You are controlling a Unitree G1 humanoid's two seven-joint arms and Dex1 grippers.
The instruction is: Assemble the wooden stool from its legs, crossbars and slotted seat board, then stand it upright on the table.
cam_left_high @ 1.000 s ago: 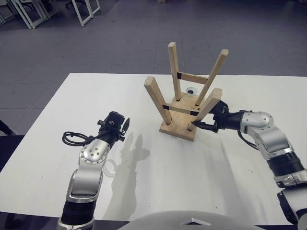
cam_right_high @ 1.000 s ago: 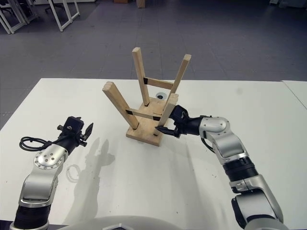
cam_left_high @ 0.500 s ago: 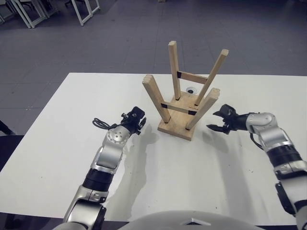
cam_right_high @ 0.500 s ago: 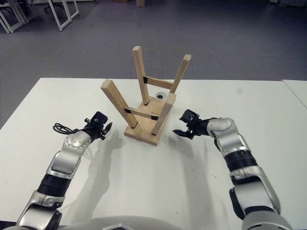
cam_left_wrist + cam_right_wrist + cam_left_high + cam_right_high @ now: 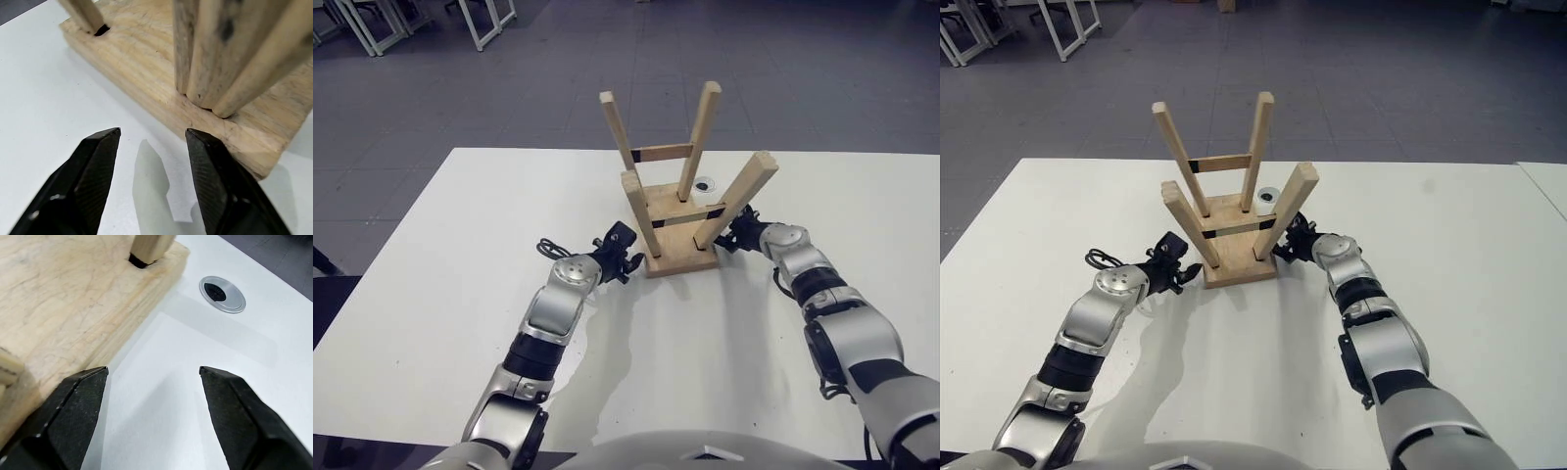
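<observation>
The wooden stool (image 5: pixel 680 257) stands upside down near the middle of the white table (image 5: pixel 460 255). Its seat board (image 5: pixel 146 63) lies flat and the legs (image 5: pixel 641 211) point up, joined by crossbars (image 5: pixel 658 153). My left gripper (image 5: pixel 625 257) is low at the board's left edge, open, its fingertips (image 5: pixel 105 139) just short of the wood in the left wrist view. My right gripper (image 5: pixel 729 238) is at the board's right edge beside a slanting leg (image 5: pixel 736 199). It is open too, and the board's side (image 5: pixel 63 298) sits by one of its fingers (image 5: pixel 83 396).
A round metal cable grommet (image 5: pixel 705 183) (image 5: pixel 222 293) is set in the table just behind the stool, also near my right gripper. Bare table stretches to the left, right and front. Beyond the far edge is grey floor.
The stool has turned on the table. My left gripper has travelled right to the seat's left edge. My right gripper drew back from a leg, then came in to the seat's right edge.
</observation>
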